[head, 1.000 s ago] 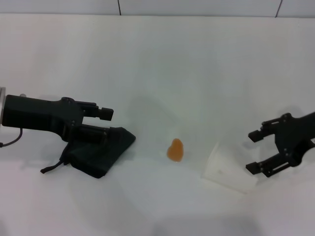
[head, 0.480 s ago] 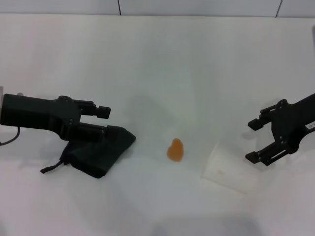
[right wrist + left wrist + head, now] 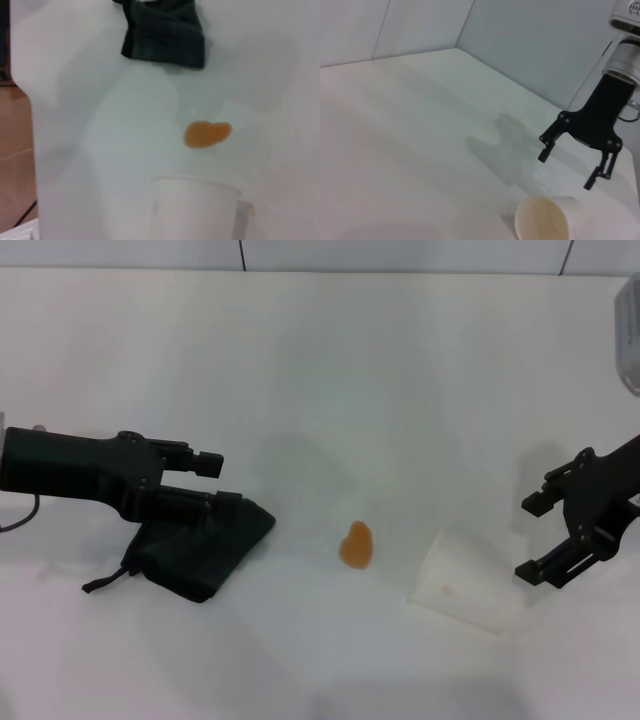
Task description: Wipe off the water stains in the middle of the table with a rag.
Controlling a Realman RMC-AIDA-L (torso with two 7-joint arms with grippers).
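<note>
The water stain (image 3: 356, 544), a small orange blob, lies mid-table (image 3: 320, 370); it also shows in the right wrist view (image 3: 207, 134). The dark rag (image 3: 195, 550) lies left of it, with a cord loop at its near left corner, and shows in the right wrist view (image 3: 165, 37). My left gripper (image 3: 218, 480) is open right over the rag's far edge, its lower finger well above the cloth. My right gripper (image 3: 532, 538) is open and empty, just right of a tipped white paper cup (image 3: 462, 585); it also shows in the left wrist view (image 3: 565, 171).
The paper cup lies on its side right of the stain, its mouth showing in the left wrist view (image 3: 542, 220) and its body in the right wrist view (image 3: 197, 210). The table's far edge meets a tiled wall (image 3: 400, 252).
My right gripper has drawn back to the right, away from the cup. My left gripper has shifted slightly over the rag. Rag, stain and cup have not moved.
</note>
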